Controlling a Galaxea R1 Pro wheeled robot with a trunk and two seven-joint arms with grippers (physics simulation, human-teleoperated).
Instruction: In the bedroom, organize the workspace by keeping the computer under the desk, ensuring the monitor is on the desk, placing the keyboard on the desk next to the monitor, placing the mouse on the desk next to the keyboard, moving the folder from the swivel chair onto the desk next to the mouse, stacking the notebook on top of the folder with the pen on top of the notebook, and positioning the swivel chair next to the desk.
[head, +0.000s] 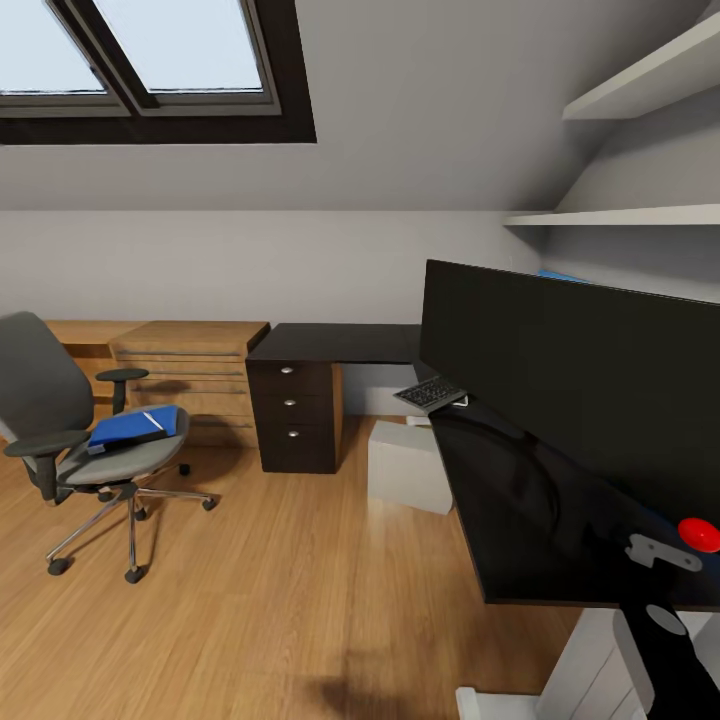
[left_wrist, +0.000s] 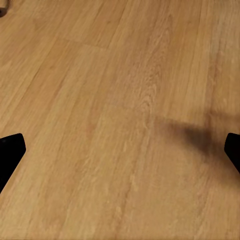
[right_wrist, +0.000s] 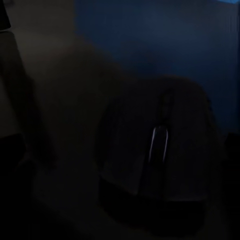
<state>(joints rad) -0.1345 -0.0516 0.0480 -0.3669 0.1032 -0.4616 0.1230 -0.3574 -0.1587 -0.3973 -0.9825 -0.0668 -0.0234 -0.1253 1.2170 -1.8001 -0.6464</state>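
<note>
The grey swivel chair (head: 60, 430) stands on the floor at the left, apart from the black desk (head: 340, 343). The blue folder (head: 133, 427) lies on its seat; a thin pale strip on the folder is too small to identify. The wide black monitor (head: 580, 380) looms close on the right, its red dot (head: 700, 535) low. The keyboard (head: 432, 393) rests on the desk beside it. The light grey computer (head: 410, 465) sits on the floor by the desk. My left gripper (left_wrist: 120, 155) hangs open over bare floor. My right gripper (right_wrist: 120, 155) is open, right over the dark mouse (right_wrist: 160, 150). Notebook and pen are out of view.
A light wooden drawer cabinet (head: 190, 370) stands against the back wall left of the desk drawers (head: 292, 400). White shelves (head: 640, 215) run along the right wall. Something blue (head: 560, 275) peeks over the monitor. Wooden floor (head: 280, 580) stretches between chair and desk.
</note>
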